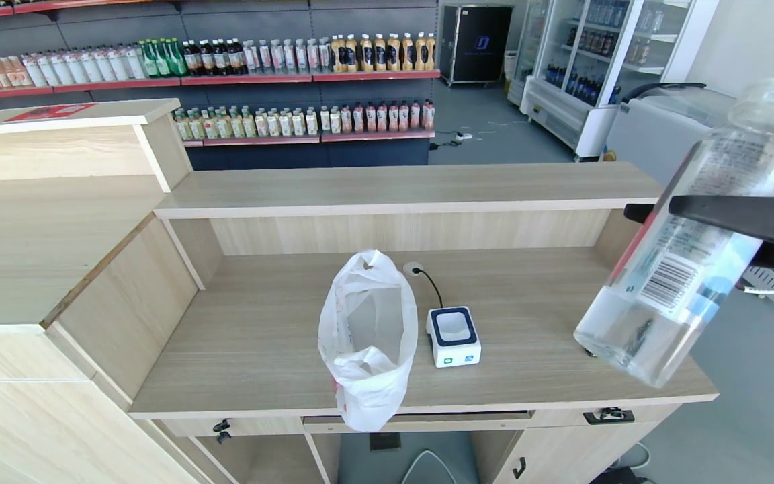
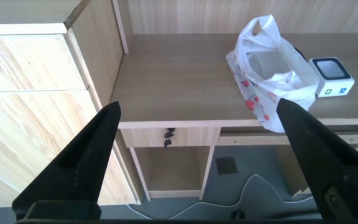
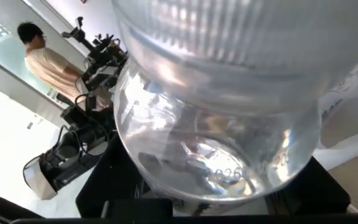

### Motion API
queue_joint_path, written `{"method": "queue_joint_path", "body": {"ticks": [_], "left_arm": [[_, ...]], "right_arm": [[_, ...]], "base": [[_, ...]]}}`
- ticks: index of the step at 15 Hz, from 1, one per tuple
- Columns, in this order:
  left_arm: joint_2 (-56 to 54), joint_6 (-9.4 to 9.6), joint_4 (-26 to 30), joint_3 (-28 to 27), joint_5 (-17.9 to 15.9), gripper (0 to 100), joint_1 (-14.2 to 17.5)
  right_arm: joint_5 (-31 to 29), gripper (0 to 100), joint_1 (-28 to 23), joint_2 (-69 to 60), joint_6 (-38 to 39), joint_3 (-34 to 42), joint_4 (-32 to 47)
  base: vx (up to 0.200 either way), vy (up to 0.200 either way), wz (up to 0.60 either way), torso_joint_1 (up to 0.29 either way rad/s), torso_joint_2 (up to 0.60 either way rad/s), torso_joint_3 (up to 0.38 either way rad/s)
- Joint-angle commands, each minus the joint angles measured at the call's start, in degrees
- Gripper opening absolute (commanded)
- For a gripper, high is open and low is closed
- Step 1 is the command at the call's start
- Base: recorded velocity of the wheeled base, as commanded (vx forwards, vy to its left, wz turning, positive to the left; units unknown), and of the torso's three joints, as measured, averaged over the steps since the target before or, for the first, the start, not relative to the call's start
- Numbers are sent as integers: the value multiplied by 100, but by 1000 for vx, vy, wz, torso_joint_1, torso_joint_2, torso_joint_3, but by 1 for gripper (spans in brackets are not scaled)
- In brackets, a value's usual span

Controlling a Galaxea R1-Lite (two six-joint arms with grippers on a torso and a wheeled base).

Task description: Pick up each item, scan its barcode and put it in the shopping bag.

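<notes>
Bottle, clear with a clear cap, held in the air well to the right of the scanner, above the right front corner of the surface. It is tilted, cap up and outward and base down toward the surface, with its barcode label turned to the head camera. The right end effector is closed around the bottle's middle, one black finger crossing the label. The scanner sits on the surface with its window facing up, and a dark cable runs from behind it to a port in the surface. A white bag stands open just left of the scanner, its bottom hanging over the front edge. The left end effector is spread wide and holds nothing, well left of the scanner and out in front of the surface.
</notes>
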Motion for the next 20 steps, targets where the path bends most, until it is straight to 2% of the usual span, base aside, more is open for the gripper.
{"method": "queue_joint_path", "body": {"ticks": [1,4,9,13,20], "left_arm": [[-2,-4,-1,1,1,100,0],[-2,-4,-1,1,1,100,0],[-2,-4,-1,1,1,100,0],[-2,-4,-1,1,1,100,0],[-2,-4,-1,1,1,100,0]], "right_arm": [[0,0,174,-126,-2,69,-14],[44,0,490,-328,16,157,-58],[360,0,587,-108,104,113,-568],[422,0,683,270,490,34,-1447],[1098,0,718,621,543,280,-2809]], "base": [[0,0,0,0,0,0],[0,0,0,0,0,0],[0,0,0,0,0,0],[0,0,0,0,0,0],[0,0,0,0,0,0]]}}
